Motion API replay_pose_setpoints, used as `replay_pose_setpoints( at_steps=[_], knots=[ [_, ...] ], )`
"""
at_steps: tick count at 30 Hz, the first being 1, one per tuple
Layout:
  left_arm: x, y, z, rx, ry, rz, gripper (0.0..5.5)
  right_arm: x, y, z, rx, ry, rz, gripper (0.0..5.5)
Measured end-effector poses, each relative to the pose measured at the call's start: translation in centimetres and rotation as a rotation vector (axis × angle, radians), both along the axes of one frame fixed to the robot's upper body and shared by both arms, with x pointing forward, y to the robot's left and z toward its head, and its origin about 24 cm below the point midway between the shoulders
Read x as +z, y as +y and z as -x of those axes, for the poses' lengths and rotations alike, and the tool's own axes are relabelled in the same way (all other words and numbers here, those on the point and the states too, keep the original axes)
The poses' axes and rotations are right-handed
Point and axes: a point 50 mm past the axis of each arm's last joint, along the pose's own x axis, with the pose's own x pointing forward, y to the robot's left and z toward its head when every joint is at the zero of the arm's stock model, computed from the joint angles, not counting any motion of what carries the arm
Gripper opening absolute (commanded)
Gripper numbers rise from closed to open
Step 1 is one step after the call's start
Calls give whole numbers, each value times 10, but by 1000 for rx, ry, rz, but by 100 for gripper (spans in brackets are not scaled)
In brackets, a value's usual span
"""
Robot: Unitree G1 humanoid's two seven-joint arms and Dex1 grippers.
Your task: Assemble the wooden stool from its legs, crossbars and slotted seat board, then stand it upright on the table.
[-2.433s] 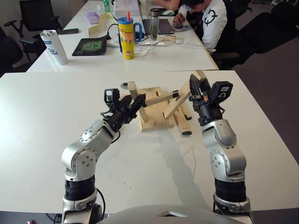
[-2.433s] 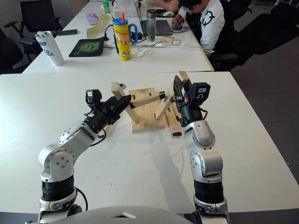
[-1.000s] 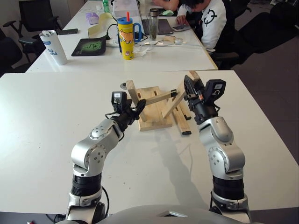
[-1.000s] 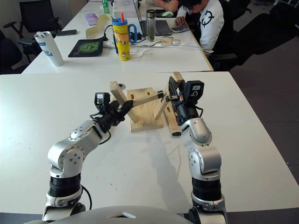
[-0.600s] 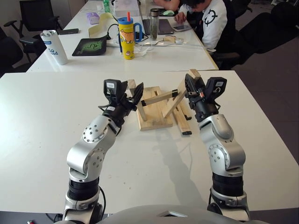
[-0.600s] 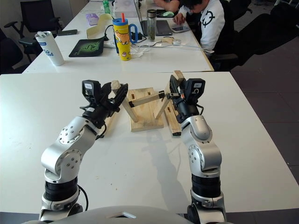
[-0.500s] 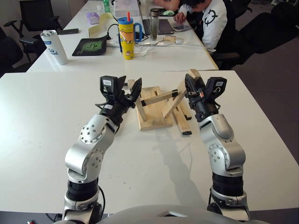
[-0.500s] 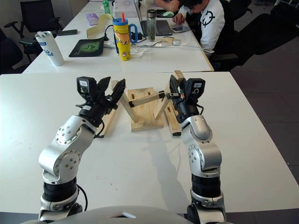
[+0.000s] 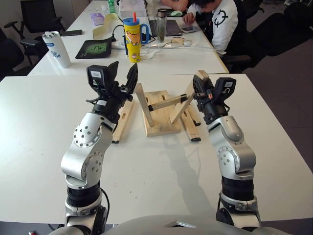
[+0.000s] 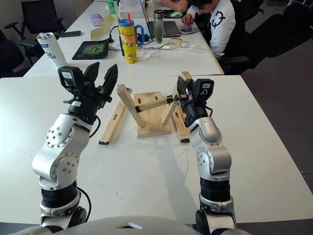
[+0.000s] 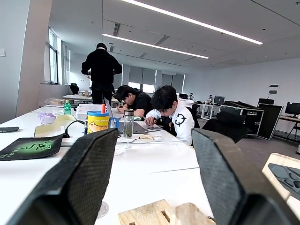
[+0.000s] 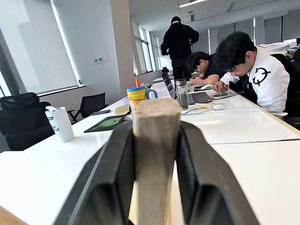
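Observation:
The slotted seat board lies flat mid-table. A leg stands tilted on its left side, joined by a crossbar to a second leg on the right. My right gripper is shut on that second leg near its top, and the wood sits clamped between both fingers. Raised above the table, left of the standing leg, my left gripper is open with nothing in it. Its fingers are clear of the wood below.
A loose wooden bar lies on the table left of the seat board. More wooden pieces lie on its right. A yellow cup, a white cup and a black mat sit on the far table.
My left gripper has risen and drawn back to the left, away from the tilted leg, and now stands wide open. The right gripper has kept its hold and barely shifted.

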Motion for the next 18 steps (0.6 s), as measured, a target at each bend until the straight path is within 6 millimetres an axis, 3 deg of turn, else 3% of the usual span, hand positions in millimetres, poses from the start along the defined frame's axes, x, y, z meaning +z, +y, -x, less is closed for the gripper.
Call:
replay_pose_setpoints(
  at_steps=[5,10,12,14,18],
  knots=[
    [3,-7,3,-31,-22,-31,288,0,0,0,1,0,1,104],
    [58,-28,16,-186,-256,-46,288,0,0,1,2,-1,4,104],
    [69,-38,22,-278,-297,-38,288,0,-1,1,1,-1,4,104],
    [70,-45,23,-334,-285,-28,288,0,-1,2,0,-2,4,104],
    [52,-58,13,-378,-144,-62,288,0,-1,3,3,-2,-2,104]
  ],
)
